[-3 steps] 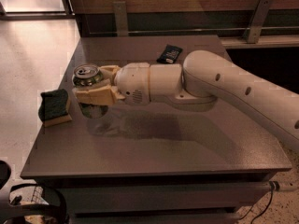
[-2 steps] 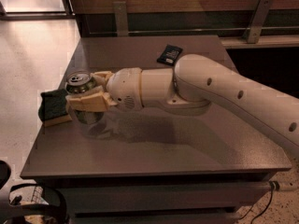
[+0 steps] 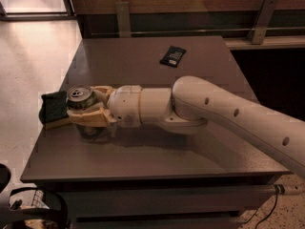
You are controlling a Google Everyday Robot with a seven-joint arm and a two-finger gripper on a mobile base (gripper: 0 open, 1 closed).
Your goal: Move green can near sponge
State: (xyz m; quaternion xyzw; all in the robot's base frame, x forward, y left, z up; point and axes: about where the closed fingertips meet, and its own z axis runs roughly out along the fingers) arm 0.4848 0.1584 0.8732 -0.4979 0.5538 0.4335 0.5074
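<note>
The table (image 3: 157,161) is carrying the whole work area and is filling the centre of the frame. The arm (image 3: 228,113) is extending from the lower right toward the left edge, low over the surface, so the load is sitting level with its target. At centre left, the gripper (image 3: 85,107) is clamping the green can (image 3: 79,94) upright between both fingers. The can is standing just beside the sponge (image 3: 53,108), possibly touching it. A dark packet (image 3: 172,56) is lying well apart at upper centre, out of the way.

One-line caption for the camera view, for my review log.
Hand at the table's left edge grips the green can right beside the sponge; dark packet lies farther back.
</note>
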